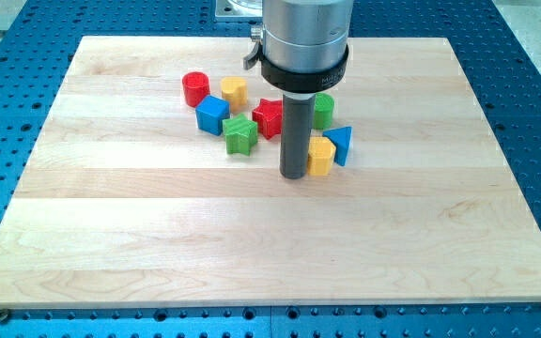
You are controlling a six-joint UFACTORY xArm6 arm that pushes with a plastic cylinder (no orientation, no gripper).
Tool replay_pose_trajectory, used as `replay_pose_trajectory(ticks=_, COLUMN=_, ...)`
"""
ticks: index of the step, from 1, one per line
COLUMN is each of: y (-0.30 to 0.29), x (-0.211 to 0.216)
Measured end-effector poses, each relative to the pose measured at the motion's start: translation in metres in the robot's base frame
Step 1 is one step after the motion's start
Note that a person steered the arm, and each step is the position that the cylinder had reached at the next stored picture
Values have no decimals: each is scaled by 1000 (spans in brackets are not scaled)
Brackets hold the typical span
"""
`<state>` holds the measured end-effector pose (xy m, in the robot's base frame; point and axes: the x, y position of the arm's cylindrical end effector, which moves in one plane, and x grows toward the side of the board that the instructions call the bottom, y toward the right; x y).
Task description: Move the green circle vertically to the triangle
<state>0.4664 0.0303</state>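
The green circle (323, 110) stands partly hidden behind my rod, just above the blue triangle (340, 144). My tip (295, 176) rests on the board right beside the left side of a yellow block (321, 156), which touches the blue triangle. The green circle is up and to the right of my tip.
A red star (269, 116), a green star (240, 134), a blue cube (212, 115), a yellow block (234, 91) and a red cylinder (194, 88) cluster to the view's left of my rod. The wooden board (252, 244) lies on a blue perforated table.
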Motion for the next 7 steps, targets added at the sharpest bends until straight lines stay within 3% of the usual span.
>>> replay_pose_trajectory(ticks=1, y=3, x=55)
replay_pose_trajectory(ticks=2, y=25, x=51)
replay_pose_trajectory(ticks=3, y=33, x=-32)
replay_pose_trajectory(ticks=4, y=33, x=-73)
replay_pose_trajectory(ticks=6, y=33, x=-83)
replay_pose_trajectory(ticks=7, y=33, x=-109)
